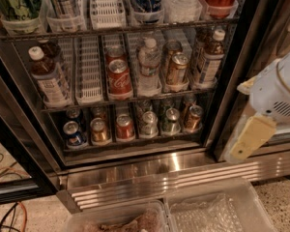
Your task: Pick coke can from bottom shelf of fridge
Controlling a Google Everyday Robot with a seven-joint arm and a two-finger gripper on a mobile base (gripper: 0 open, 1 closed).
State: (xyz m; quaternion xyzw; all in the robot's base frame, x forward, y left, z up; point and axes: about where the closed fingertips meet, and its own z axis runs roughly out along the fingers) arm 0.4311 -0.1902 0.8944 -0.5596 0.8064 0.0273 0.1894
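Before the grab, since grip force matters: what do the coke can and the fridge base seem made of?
Coke can: likely thin aluminium, glossy red paint, bare silver top. Fridge base: apparently stainless steel, ribbed, bright reflections. The gripper hangs at right, beside the door frame.

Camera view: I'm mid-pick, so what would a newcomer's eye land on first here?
The stocked fridge fills the view, its bottom shelf holding a row of short cans with the red coke can third from the left. The gripper hangs at the right edge, about level with that shelf and well apart from the can. A larger red can stands on the shelf above, an easy mix-up.
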